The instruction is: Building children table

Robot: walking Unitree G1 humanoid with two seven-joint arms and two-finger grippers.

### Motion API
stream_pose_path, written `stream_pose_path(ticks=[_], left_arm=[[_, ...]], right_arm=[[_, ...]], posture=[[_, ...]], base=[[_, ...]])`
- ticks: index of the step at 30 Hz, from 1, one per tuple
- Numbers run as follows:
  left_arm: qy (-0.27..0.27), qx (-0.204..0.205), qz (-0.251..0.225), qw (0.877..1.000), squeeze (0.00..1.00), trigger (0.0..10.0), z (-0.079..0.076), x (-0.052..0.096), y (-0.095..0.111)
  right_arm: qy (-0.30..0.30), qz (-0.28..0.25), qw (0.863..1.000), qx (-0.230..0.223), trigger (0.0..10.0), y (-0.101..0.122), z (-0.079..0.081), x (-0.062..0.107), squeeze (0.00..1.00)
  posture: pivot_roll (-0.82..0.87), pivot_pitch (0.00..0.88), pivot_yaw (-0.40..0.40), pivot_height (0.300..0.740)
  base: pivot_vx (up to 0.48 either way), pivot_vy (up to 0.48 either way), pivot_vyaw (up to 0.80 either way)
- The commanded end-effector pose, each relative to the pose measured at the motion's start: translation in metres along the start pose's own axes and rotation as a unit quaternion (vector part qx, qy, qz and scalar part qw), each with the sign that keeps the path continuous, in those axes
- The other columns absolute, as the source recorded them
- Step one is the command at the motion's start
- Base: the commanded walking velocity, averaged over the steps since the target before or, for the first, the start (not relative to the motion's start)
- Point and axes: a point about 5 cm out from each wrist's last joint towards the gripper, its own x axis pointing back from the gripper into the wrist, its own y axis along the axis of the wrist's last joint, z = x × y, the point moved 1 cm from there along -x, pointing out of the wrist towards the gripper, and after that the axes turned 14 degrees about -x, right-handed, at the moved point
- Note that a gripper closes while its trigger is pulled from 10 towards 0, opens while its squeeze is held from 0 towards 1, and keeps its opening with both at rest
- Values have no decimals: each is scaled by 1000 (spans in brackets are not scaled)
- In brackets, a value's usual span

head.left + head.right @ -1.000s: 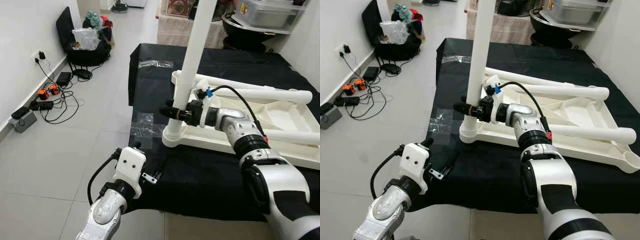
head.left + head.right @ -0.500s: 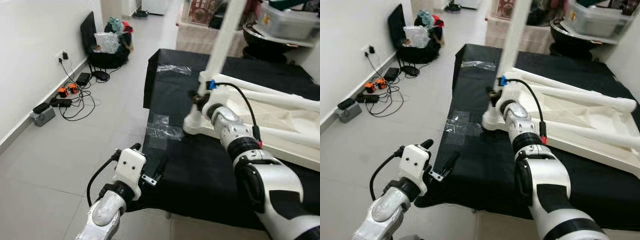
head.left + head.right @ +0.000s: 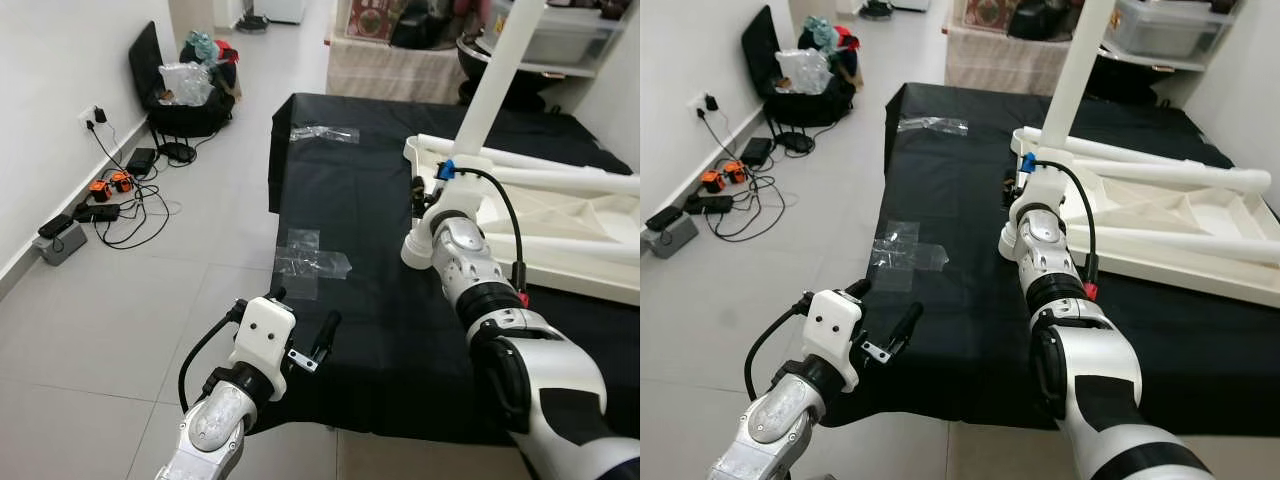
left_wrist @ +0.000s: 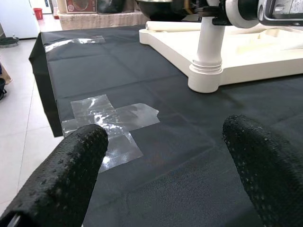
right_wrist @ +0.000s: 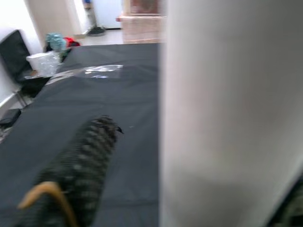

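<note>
The white children's table [image 3: 560, 230] lies upside down on a black cloth [image 3: 350, 200]. One white leg [image 3: 488, 95] stands upright at its near left corner, with its collar [image 3: 418, 250] at the base. My right gripper [image 3: 418, 192] is low on this leg. In the right wrist view the leg [image 5: 227, 109] stands between the fingers, and one black finger [image 5: 80, 170] is clear of it, so the gripper is open. My left gripper [image 3: 305, 310] hovers open and holds nothing over the cloth's near left edge, aimed at the leg's base [image 4: 208, 61].
Clear tape patches [image 3: 312, 262] stick to the cloth, with another [image 3: 318, 132] farther back. Cables and chargers [image 3: 100, 190] lie on the tiled floor by the left wall, near a black bag with plastic [image 3: 185, 90]. Shelves with bins [image 3: 560, 40] stand behind the table.
The whole view has shifted with my head. My right wrist has swung from the leg's right side round to its near side. The left gripper hangs as before.
</note>
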Motion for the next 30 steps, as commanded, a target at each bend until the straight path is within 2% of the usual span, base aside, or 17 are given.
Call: stream_pose_path(ticks=[1,2,4,5,6,8,9,10,12,13,14,15,17,18,26,29,30], left_arm=[[-3,0,1,1000,0,10000,-2,-1,-1],[-3,0,1,1000,0,10000,-2,-1,-1],[-3,0,0,1000,0,10000,-2,-1,-1],[-3,1,0,1000,0,10000,-2,-1,-1],[-3,1,0,1000,0,10000,-2,-1,-1],[-3,1,0,1000,0,10000,-2,-1,-1],[-3,1,0,1000,0,10000,-2,-1,-1],[-3,1,0,1000,0,10000,-2,-1,-1],[-3,1,0,1000,0,10000,-2,-1,-1],[-3,1,0,1000,0,10000,-2,-1,-1],[-3,1,0,1000,0,10000,-2,-1,-1],[-3,0,0,1000,0,10000,-2,-1,-1],[-3,0,0,1000,0,10000,-2,-1,-1],[-2,0,0,1000,0,10000,-2,-1,-1],[-2,-1,0,1000,0,10000,-2,0,-1],[-2,-1,1,1000,0,10000,-2,0,-1],[-2,-1,1,1000,0,10000,-2,0,-1]], right_arm=[[37,12,999,21,10000,-2,11,-1,812],[69,38,997,25,10000,-7,13,0,0],[164,118,978,53,10000,-26,12,7,0],[217,152,963,51,10000,-31,10,12,0],[217,152,963,51,10000,-31,10,12,0],[293,188,937,40,10000,-35,8,20,0],[293,188,937,40,10000,-35,8,20,0],[347,206,915,29,10000,-34,8,26,0],[347,206,915,29,10000,-34,8,26,0],[397,220,891,23,10000,-32,7,32,0],[397,220,891,23,10000,-32,7,32,0],[437,236,868,14,10000,-30,6,37,0],[437,236,868,14,10000,-30,6,37,0],[463,241,853,12,10000,-28,6,40,0],[479,230,847,15,10000,-26,14,39,0],[473,191,860,1,10000,-25,33,35,0],[473,191,860,1,10000,-25,33,35,0]], posture=[[87,19,-107,740],[86,21,-106,740],[83,21,-106,740],[83,21,-107,740],[83,21,-107,740],[80,23,-106,740],[80,23,-106,740],[82,23,-107,740],[82,23,-107,740],[82,23,-107,740],[82,23,-107,740],[82,23,-107,740],[82,23,-107,740],[88,19,-107,740],[95,22,-107,740],[91,23,-101,740],[91,23,-101,740]], base=[[0,0,0],[0,0,0],[0,0,0],[0,0,0],[0,0,0],[0,0,0],[0,0,0],[0,0,0],[0,0,0],[0,0,0],[0,0,0],[0,0,0],[0,0,0],[0,0,0],[0,0,0],[0,0,0],[0,0,0]])
